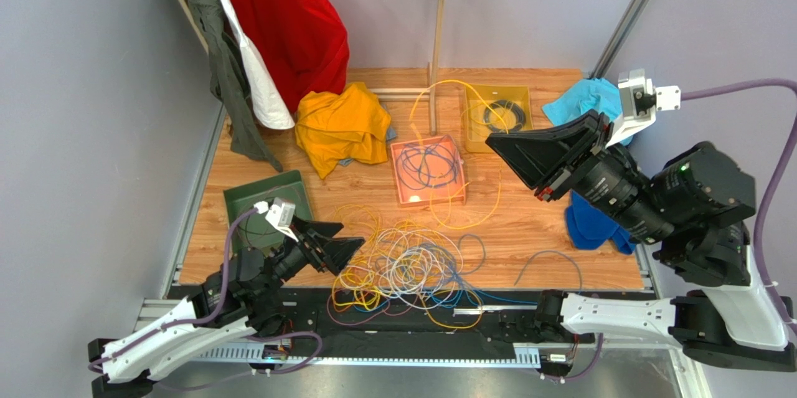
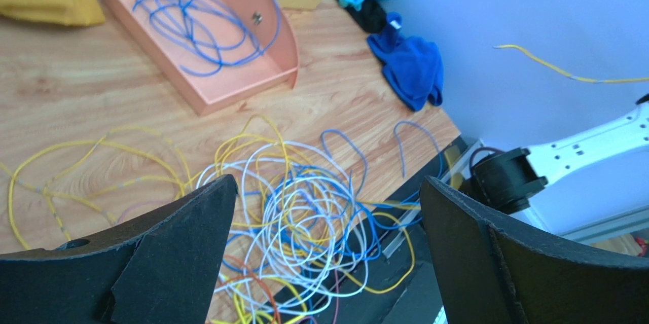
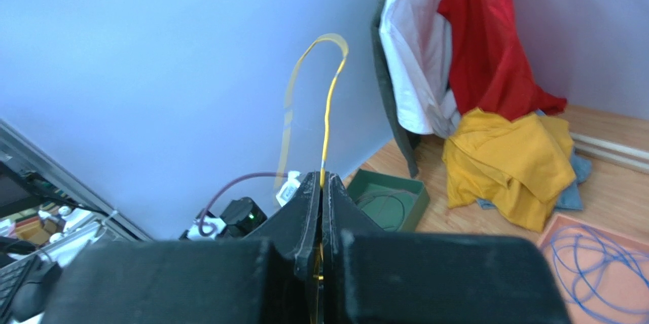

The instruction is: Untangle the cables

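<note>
A tangle of thin cables (image 1: 409, 267) in yellow, white, blue and orange lies at the table's near edge; in the left wrist view the tangle (image 2: 305, 221) sits below and between the jaws. My left gripper (image 1: 348, 237) is open and empty just left of the tangle, also seen in its wrist view (image 2: 327, 181). My right gripper (image 1: 491, 142) is raised above the table and shut on a yellow cable (image 1: 499, 188) that trails down toward the tangle. In the right wrist view the yellow cable (image 3: 326, 122) sticks up from the closed gripper (image 3: 321, 177).
A pink tray (image 1: 458, 194) holds a blue cable, a yellow tray (image 1: 472, 141) holds a black coil, and a green tray (image 1: 245, 197) stands at the left. A yellow shirt (image 1: 341, 127), blue cloths (image 1: 589, 225), hanging clothes (image 1: 285, 20) and a wooden pole (image 1: 436, 43) stand around.
</note>
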Robot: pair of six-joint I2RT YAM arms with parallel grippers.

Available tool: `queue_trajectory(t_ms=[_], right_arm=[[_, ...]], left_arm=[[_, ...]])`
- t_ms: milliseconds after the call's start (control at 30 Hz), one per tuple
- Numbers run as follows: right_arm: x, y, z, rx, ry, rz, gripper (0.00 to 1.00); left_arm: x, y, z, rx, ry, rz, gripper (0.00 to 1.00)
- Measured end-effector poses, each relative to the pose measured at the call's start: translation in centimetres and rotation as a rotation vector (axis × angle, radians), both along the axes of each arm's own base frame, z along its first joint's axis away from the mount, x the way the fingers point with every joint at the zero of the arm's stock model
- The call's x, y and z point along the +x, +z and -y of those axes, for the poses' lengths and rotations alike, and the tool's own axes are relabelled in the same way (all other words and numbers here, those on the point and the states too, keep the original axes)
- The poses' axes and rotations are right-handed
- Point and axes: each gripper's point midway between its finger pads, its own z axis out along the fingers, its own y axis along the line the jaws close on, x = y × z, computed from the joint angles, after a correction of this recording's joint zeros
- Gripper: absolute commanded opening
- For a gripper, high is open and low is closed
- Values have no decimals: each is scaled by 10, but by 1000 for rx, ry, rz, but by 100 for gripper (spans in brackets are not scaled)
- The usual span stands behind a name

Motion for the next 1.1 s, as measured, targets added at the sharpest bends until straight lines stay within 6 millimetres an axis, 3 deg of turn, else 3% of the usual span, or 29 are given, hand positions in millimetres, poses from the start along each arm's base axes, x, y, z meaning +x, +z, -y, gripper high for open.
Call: queue_trajectory(t_ms=[100,200,400,533,633,800,967,1100], right_arm=[[-7,20,-4,13,47,20,0],[-14,25,-10,5,91,24,0],[-18,21,-13,-11,122,13,0],[-9,7,-6,-27,59,2,0],[13,-17,2,-88,-75,-6,0],[70,-47,11,-233,-330,-12,0],[157,-82,42,-317,-575,-128,0],[219,-122,66,-358,-691,-253,0]], left_arm=[[0,16,2,-34,-14,54,99],[-4,35,10,-82,-53,109,99],[-14,56,36,-120,-174,185,99],[-14,50,48,-96,-206,168,98],[-11,31,55,-45,-210,106,98],[-13,-10,57,26,-216,-22,97],[-14,-56,43,105,-165,-158,97],[-14,-74,34,121,-122,-213,96]])
